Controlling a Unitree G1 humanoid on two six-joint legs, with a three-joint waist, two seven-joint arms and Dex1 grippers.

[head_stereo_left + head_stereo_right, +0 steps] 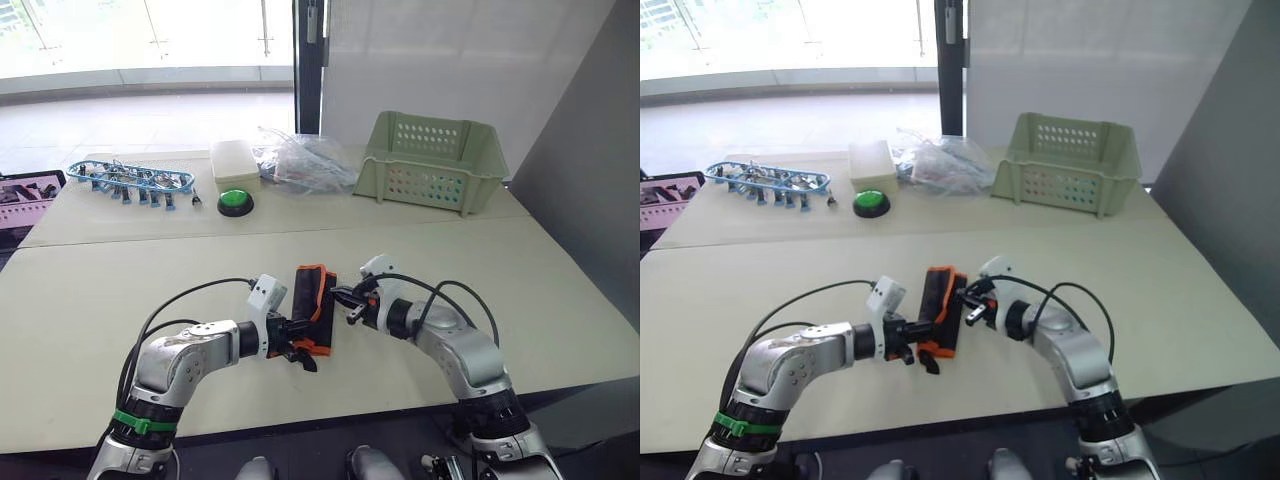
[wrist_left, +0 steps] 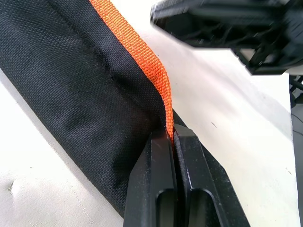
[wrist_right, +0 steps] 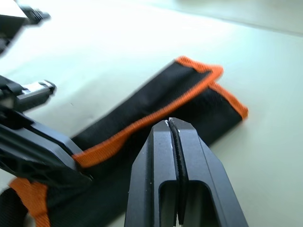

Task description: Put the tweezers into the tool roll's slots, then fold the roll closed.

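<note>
Tool roll (image 1: pixel 313 308), folded, pinched by the left pincer.

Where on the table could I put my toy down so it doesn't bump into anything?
Bare patches: the near table left of the left gripper, and right of the right gripper. Crowded: the middle around the tool roll, and the far edge with clip rack, green button, bags and basket.
</note>
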